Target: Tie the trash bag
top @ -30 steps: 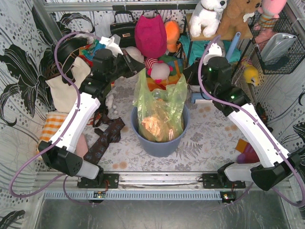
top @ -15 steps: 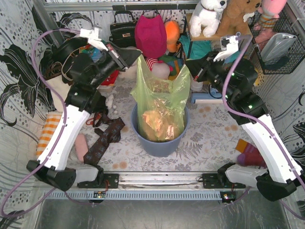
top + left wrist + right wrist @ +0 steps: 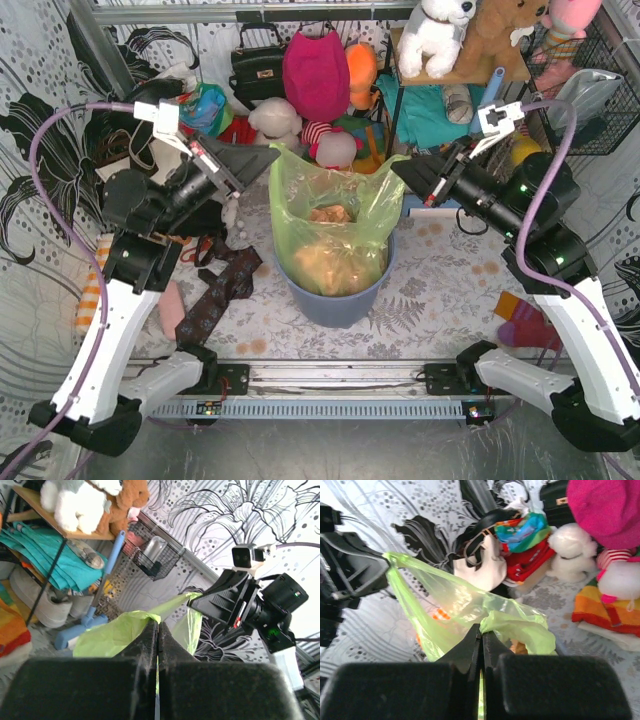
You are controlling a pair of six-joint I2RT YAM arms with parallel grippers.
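The trash bag (image 3: 330, 225), thin lime-green plastic with orange-brown crumpled paper showing through, stands in a blue-grey round bin (image 3: 335, 300) at the table's middle. My left gripper (image 3: 274, 153) is shut on the bag's left rim corner, and my right gripper (image 3: 397, 166) is shut on the right corner. The rim is stretched wide between them. In the left wrist view the closed left gripper (image 3: 156, 623) pinches green film (image 3: 112, 635), with the right gripper (image 3: 220, 602) opposite. In the right wrist view the right gripper (image 3: 481, 628) clamps a bunched fold of the bag (image 3: 520, 625).
Plush toys (image 3: 300, 125) and a pink bag (image 3: 318, 70) crowd the back. A white tote bag (image 3: 130, 190) and dark cloth (image 3: 215, 290) lie at the left. A shelf (image 3: 470, 60) and wire basket (image 3: 585, 90) stand back right; a purple-orange item (image 3: 520, 320) lies at right.
Both grippers have swung apart and come toward the near side, still holding the bag's corners. The bag's mouth, earlier drawn up tall and narrow, is now spread wide.
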